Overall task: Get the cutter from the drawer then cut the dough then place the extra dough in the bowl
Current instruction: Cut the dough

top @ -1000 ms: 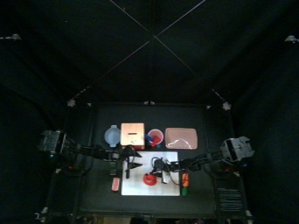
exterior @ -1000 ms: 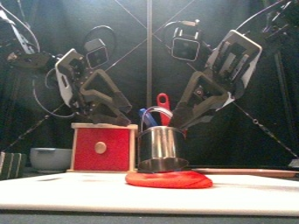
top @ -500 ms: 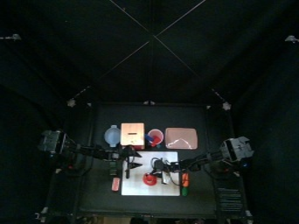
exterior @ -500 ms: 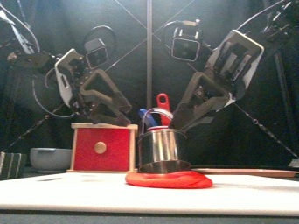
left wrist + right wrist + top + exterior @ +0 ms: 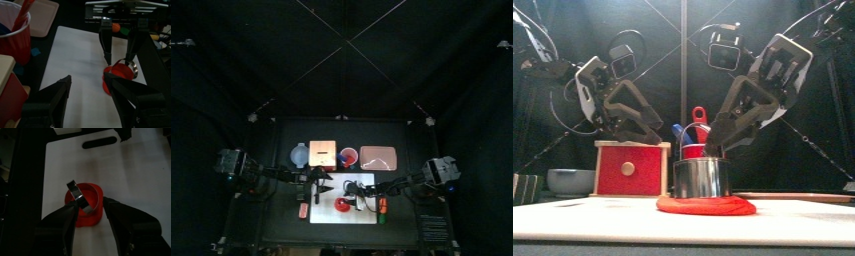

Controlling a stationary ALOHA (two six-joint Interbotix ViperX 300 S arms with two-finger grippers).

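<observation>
A round metal cutter (image 5: 702,178) stands on the flat red dough (image 5: 707,205), which lies on the white cutting board (image 5: 358,215). My right gripper (image 5: 716,148) comes down from the right and is open around the cutter (image 5: 81,197), its fingers (image 5: 106,50) straddling the ring over the dough (image 5: 92,213). Left of it, my left gripper (image 5: 88,77) hovers over the board, open and holding nothing. The wooden box (image 5: 632,170) shows its red drawer front pushed in. At the far left sits the blue-grey bowl (image 5: 569,180).
A red cup with toy knives (image 5: 694,130) stands behind the cutter. At the back right lies the pink tray (image 5: 378,157). A small red thing (image 5: 303,211) lies just left of the board.
My right gripper has opened around the cutter on the dough. The left arm has stayed put.
</observation>
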